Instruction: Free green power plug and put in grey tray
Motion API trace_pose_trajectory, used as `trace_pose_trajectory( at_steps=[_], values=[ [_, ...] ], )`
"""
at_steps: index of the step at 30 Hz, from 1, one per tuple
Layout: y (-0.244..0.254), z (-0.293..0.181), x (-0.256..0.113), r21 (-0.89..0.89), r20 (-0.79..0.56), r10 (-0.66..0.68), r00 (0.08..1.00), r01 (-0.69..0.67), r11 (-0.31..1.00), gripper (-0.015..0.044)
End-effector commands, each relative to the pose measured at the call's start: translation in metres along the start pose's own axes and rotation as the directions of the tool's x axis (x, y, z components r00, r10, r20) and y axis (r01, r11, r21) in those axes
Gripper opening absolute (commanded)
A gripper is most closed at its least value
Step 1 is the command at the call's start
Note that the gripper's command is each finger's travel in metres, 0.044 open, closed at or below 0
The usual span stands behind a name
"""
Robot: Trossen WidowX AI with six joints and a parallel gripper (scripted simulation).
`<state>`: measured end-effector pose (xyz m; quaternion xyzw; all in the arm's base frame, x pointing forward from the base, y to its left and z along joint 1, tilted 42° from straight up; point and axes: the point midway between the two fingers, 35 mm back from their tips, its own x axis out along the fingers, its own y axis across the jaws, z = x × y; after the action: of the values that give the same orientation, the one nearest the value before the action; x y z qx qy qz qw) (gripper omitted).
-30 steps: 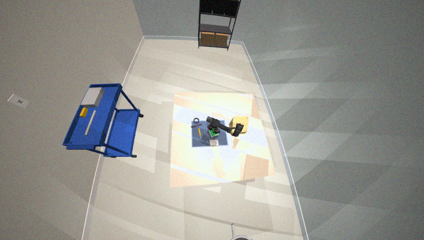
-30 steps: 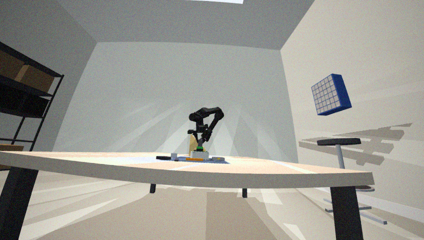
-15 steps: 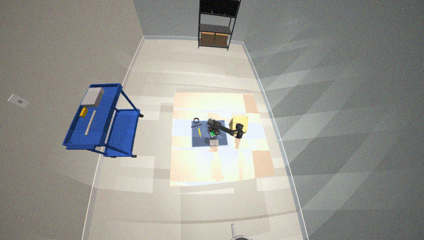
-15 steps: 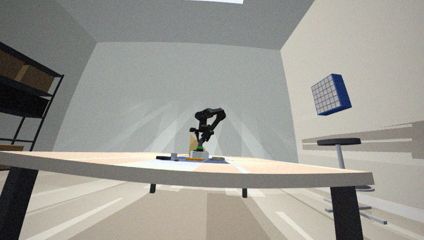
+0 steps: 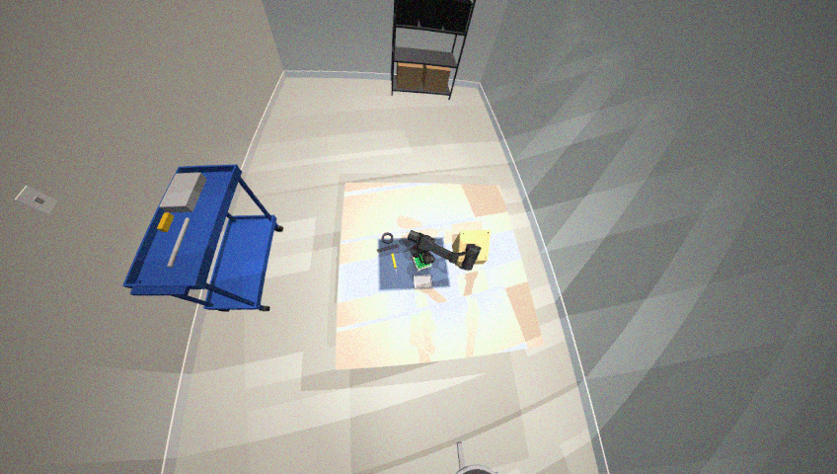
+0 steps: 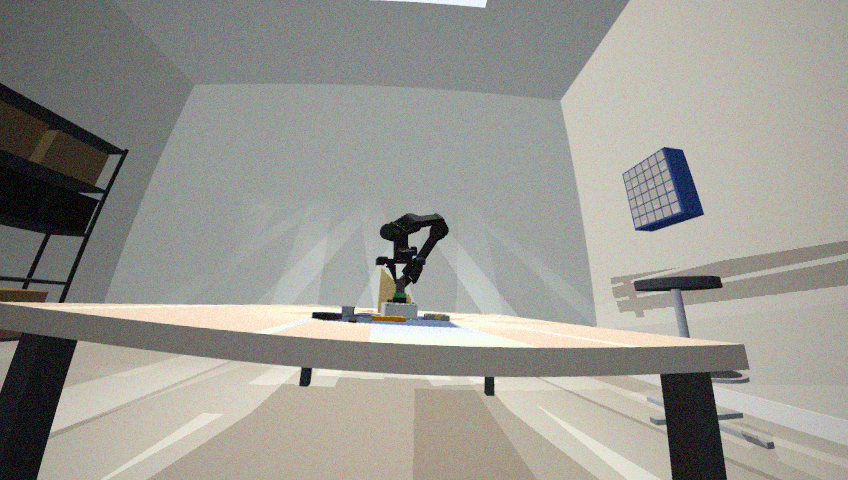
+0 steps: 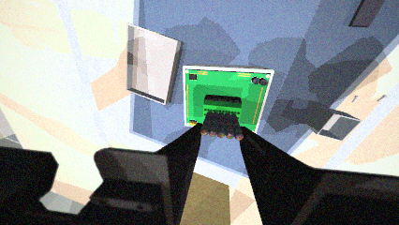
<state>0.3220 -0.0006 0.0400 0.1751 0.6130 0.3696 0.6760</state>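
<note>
With its fingers closed on the green power plug point(image 6: 399, 295) point(image 7: 222, 110), the gripper point(image 5: 421, 258) point(image 6: 399, 289) point(image 7: 220, 128) is over the circuit board point(image 5: 421, 264) point(image 7: 197, 96). Plug is at the socket point(image 7: 222, 100), dark wires point(image 7: 222, 123) coming off it toward 6 o'clock in the wrist view. Seating depth: can't tell, fingers and wires hide too much.

Grey tray point(image 5: 422, 282) point(image 7: 152, 66): 6 o'clock of the board in the top view, 10 o'clock in the wrist view. Apart from the board; plug is outside it.

Black arm point(image 5: 441, 249) point(image 6: 427, 220) arches over, gripper end pointing down in the exterior view. Board sits on a pale block point(image 6: 399, 310), on the blue mat point(image 5: 385, 279) point(image 7: 159, 11).

Others, from the board in the top view: yellow pen-like tool point(image 5: 394, 261) point(image 6: 389, 318) at 9 o'clock, black ring point(image 5: 382, 237) and dark bar point(image 5: 387, 248) both near 10. Yellow block point(image 5: 480, 239) between 2 and 3, beside the arm.

Small open grey box point(image 7: 338, 127) sits between 3 and 4 o'clock of the board in the wrist view. Blue cart point(image 5: 155, 288) is well apart at 9 o'clock in the top view; shelf rack point(image 5: 393, 76) at 12.
</note>
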Motion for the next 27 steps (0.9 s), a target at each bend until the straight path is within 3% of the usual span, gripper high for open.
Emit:
trace_pose_trajectory(
  at_steps=[1, 10, 19, 27],
  values=[
    [0.002, -0.001, -0.018, 0.013, 0.024, -0.075, 0.997, 0.075, 0.997, 0.0000],
    [0.003, -0.001, -0.024, 0.014, 0.024, -0.075, 0.997, 0.075, 0.997, 0.0000],
    [0.001, -0.001, 0.005, 0.013, 0.025, -0.074, 0.997, 0.074, 0.997, 0.0000],
    [0.001, -0.001, 0.005, 0.013, 0.025, -0.074, 0.997, 0.074, 0.997, 0.0210]
  ],
)
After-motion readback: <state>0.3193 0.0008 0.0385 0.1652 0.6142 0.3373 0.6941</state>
